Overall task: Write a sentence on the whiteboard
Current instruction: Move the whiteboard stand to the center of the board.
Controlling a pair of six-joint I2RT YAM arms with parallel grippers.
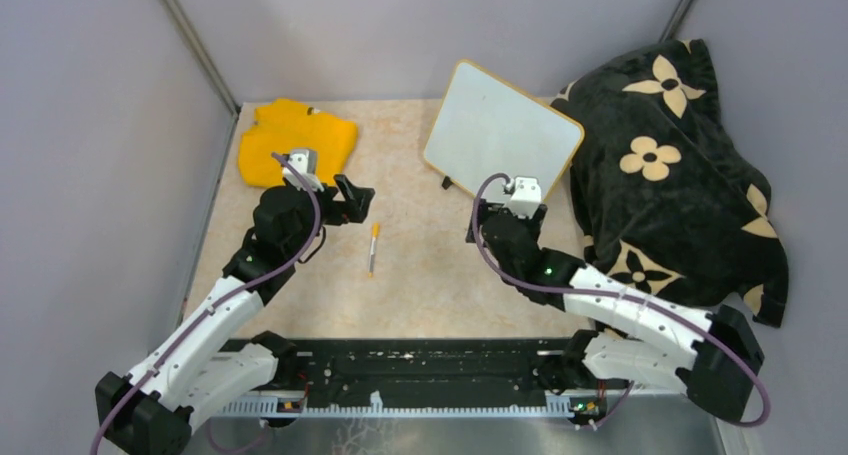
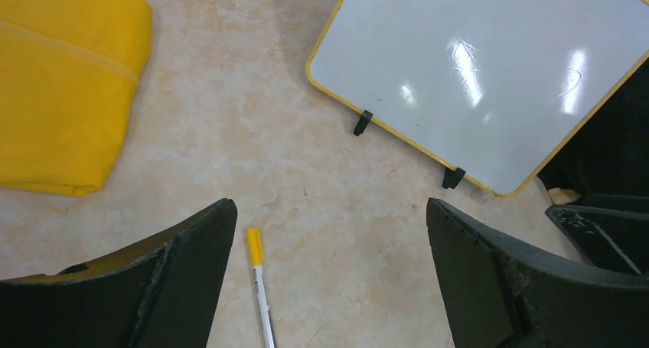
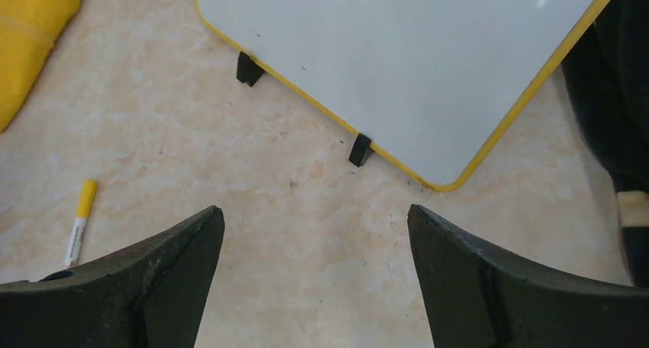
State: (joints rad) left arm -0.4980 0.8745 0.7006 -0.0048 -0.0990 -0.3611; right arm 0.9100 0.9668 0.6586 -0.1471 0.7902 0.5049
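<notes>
L claw (image 2: pixel 329 210) & R claw (image 3: pixel 314 214) are held spread wide. Marker (image 1: pixel 373 247) is laid on surface (image 1: pixel 420 285) betw. them, near whiteboard (image 1: pixel 500 130).

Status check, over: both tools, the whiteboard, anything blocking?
Left tool open, empty. Right tool open, empty. White rectangular yellow-rimmed whiteboard blank, nothing written. Yellow-capped marker pen lies on beige table between the tools; nothing blocking it.

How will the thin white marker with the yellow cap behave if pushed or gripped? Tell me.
The yellow-capped white marker looks slim and round, so a sideways nudge would probably roll it across the smooth marbled tabletop. It seems light and stiff, lifting without bending.
</notes>
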